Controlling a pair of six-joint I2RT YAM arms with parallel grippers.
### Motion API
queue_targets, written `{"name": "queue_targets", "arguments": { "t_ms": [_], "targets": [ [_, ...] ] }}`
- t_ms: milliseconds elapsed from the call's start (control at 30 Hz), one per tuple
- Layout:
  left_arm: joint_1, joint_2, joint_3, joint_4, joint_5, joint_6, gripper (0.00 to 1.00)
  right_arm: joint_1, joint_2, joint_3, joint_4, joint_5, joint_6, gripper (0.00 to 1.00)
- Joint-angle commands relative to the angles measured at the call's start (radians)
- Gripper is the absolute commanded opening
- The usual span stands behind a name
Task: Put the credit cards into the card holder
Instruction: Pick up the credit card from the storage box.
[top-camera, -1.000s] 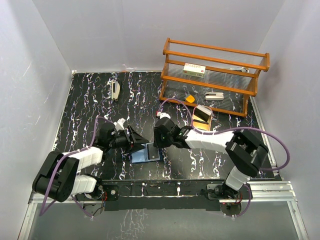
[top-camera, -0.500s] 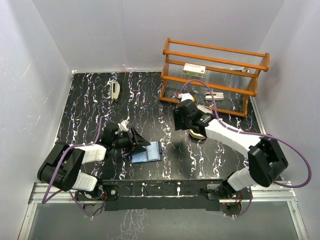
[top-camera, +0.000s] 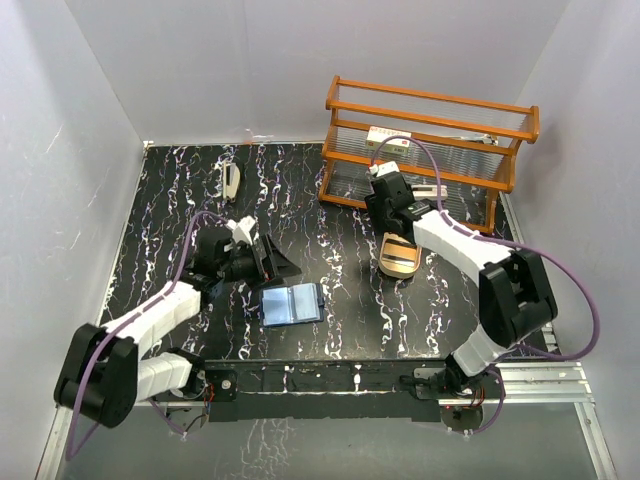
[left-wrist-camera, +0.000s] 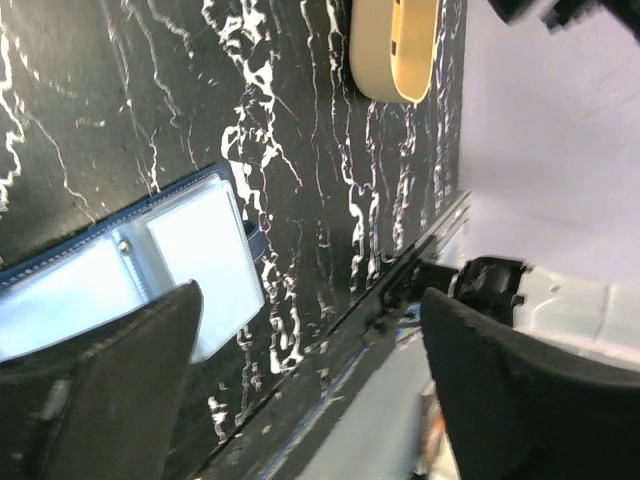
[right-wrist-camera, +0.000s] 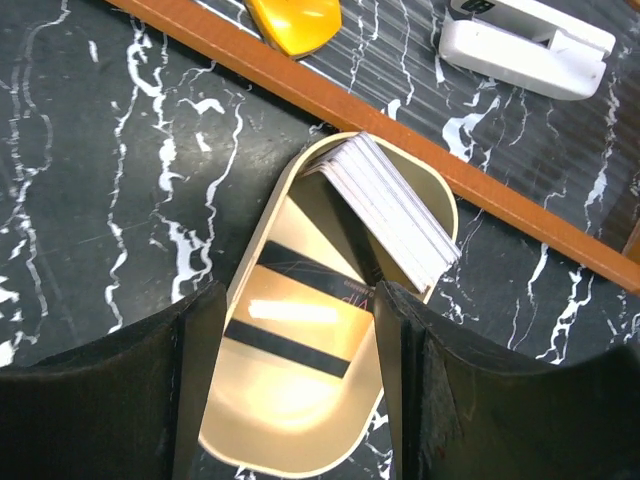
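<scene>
My left gripper (top-camera: 272, 262) is spread and empty, just beside the open card holder (top-camera: 291, 304) lying on the table (top-camera: 180, 200). My right gripper (right-wrist-camera: 295, 375), also spread, hangs over the gold tray (right-wrist-camera: 268, 212). Only its wrist view shows the credit cards (right-wrist-camera: 390, 205) stacked inside; overhead I cannot make them out.

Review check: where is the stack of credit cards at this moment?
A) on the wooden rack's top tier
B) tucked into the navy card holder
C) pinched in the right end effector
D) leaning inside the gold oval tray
D: the right wrist view shows the stack of cards propped against one end of the gold oval tray, with the right end effector open above it.
</scene>
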Motion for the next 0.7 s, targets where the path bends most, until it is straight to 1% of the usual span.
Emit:
{"name": "queue_targets", "arguments": {
  "t_ms": [0,100,200,433,667],
  "targets": [
    [-0.002,-0.102,0.102,-0.246,-0.069,0.143,0.98,-0.023,0.051,0.083,0.023,0.062,-0.101,0.59],
    [-0.002,-0.148,0.138,-0.344,-0.103,0.189,0.99,-0.030,0.101,0.116,0.008,0.081,-0.132,0.59],
    [-0.002,-0.185,0.156,-0.406,-0.117,0.210,0.99,-0.040,0.139,0.133,0.001,0.099,-0.162,0.60],
    [-0.002,-0.248,0.170,-0.473,-0.143,0.241,0.99,-0.064,0.200,0.148,-0.013,0.106,-0.216,0.60],
    [-0.002,-0.248,0.170,-0.507,-0.153,0.269,0.99,-0.073,0.244,0.162,-0.024,0.125,-0.231,0.60]
  ]
}}
